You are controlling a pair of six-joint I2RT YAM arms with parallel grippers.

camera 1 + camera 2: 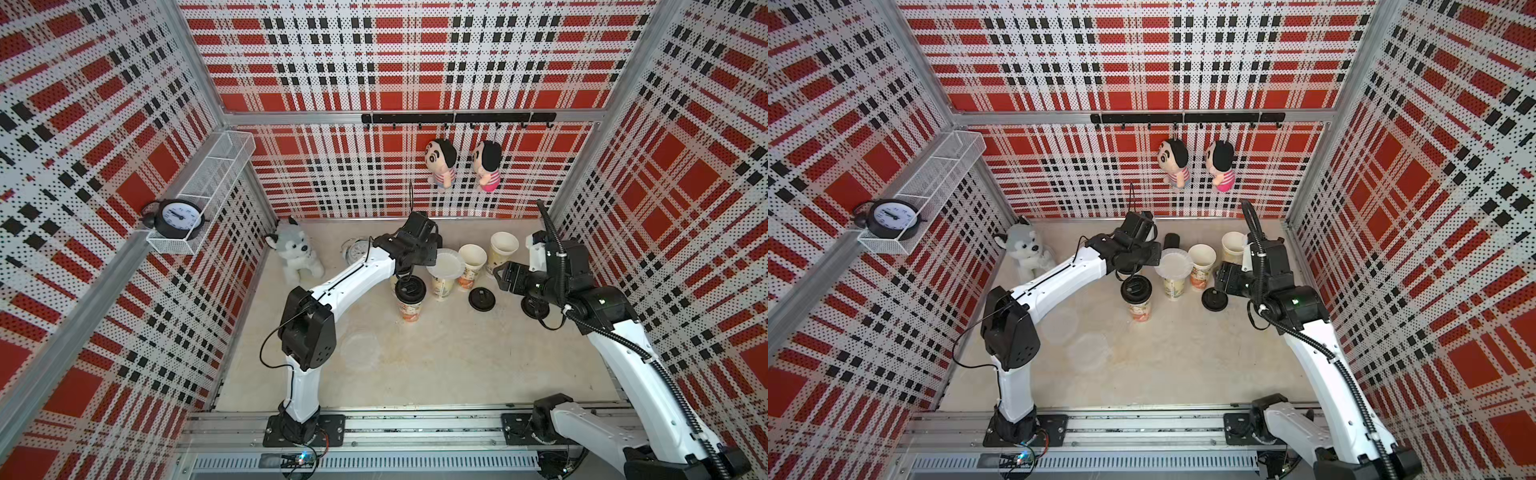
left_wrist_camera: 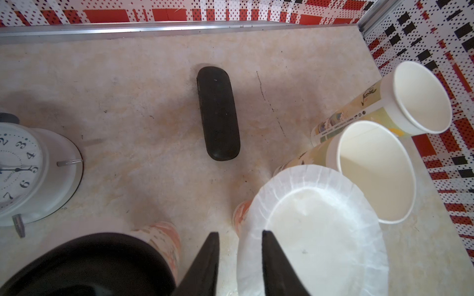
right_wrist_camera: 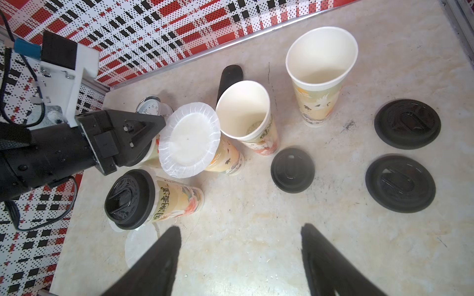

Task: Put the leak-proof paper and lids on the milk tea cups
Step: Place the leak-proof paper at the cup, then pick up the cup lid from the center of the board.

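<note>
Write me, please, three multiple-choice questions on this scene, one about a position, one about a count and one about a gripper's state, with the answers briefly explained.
1. How does the paper sheet nearest the left gripper sit on its cup?
A. folded inside it
B. spread over its mouth
C. pinned underneath it

2. How many loose black lids lie on the table in the right wrist view?
A. one
B. five
C. three

3. What state is the right gripper in?
A. open and empty
B. shut on a lid
C. shut on a cup

Answers:
1 B: the sheet covers the opening, and its scalloped edge overhangs the rim.
2 C: three lids lie flat, each apart from any cup.
3 A: its fingers stand wide apart with only bare table between them.
</note>
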